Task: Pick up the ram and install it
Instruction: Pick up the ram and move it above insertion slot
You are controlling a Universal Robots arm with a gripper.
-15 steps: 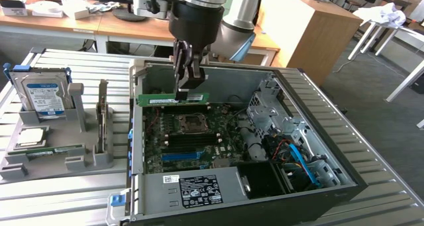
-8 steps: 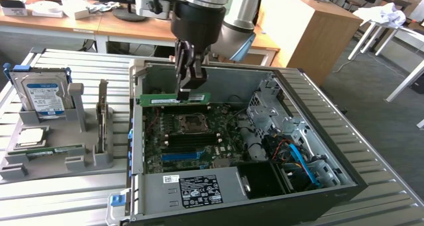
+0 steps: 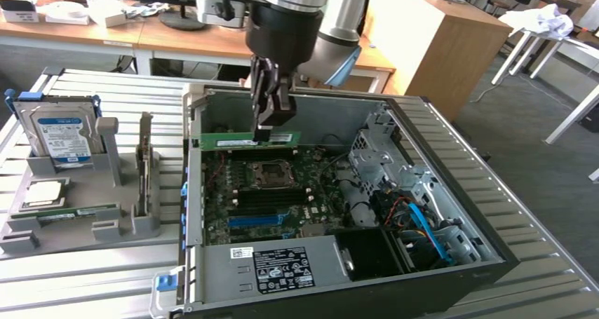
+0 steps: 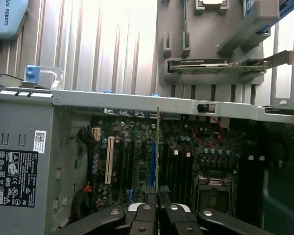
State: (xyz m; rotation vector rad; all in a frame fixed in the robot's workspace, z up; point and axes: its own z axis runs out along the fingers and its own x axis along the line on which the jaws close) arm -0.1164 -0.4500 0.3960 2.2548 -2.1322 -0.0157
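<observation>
Now, ram (image 3: 229, 142) on edge in fingers (image 3: 276, 105) — long axis level

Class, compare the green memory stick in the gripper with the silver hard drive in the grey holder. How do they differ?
The memory stick is thin and green; the hard drive is a broad silver block with a white-blue label. The memory stick is gripped by the gripper over the open computer case; the hard drive stands in the grey holder outside it. Both are on edge.

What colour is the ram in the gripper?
The ram is green with a pale label, best seen in the exterior view.
</observation>
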